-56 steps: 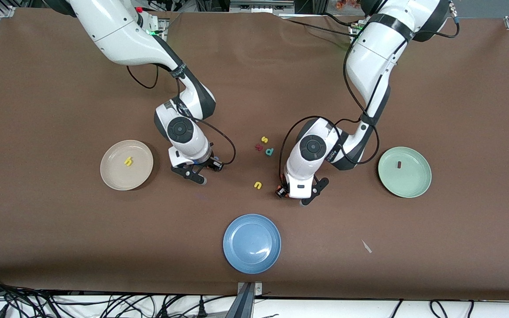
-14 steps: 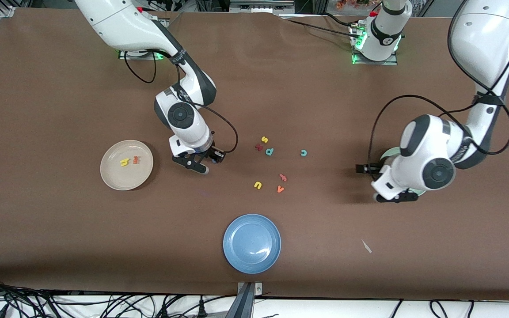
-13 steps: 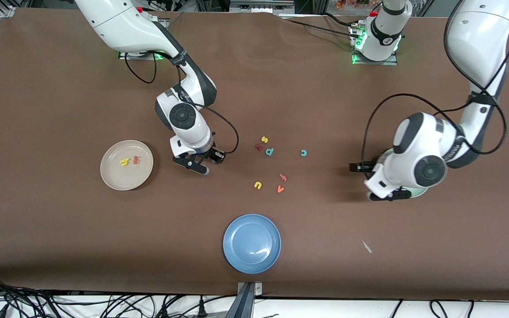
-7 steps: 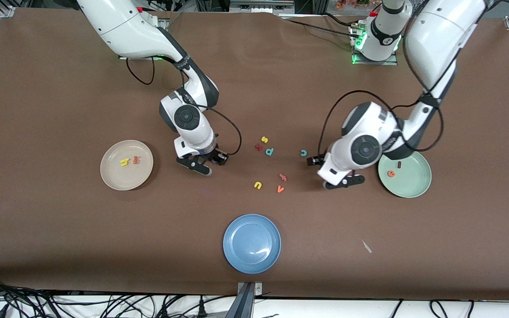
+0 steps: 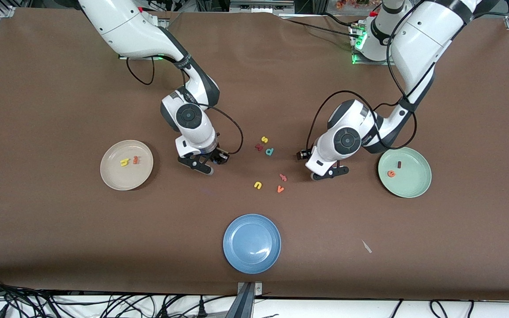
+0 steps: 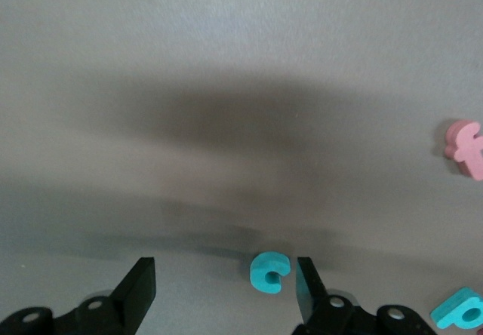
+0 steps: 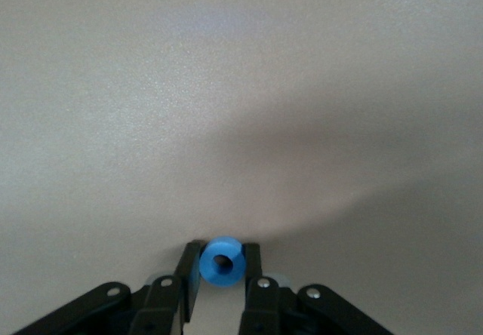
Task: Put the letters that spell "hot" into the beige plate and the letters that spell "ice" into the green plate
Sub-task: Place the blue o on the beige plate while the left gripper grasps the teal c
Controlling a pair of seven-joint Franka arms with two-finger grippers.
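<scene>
Left wrist view: left tool (image 6: 225, 293) gapes astride the c (image 6: 269, 271); centre before pinching. Right tool (image 7: 220, 278) grips the o (image 7: 222, 261) mid-worktop; carry to beige plate (image 5: 112, 179)

Brown table cover (image 5: 60, 229) looking matt, cloth- or paper-like, faintly grainy. Blue plate (image 5: 252, 243) showing glossy glaze highlights; beige plate (image 5: 115, 179) and green plate (image 5: 415, 187) looking smooth, duller. Blue o (image 7: 222, 260) and teal c (image 6: 268, 271) looking like matt foam. Arm shells (image 5: 126, 26) shining as glossy white plastic.
</scene>
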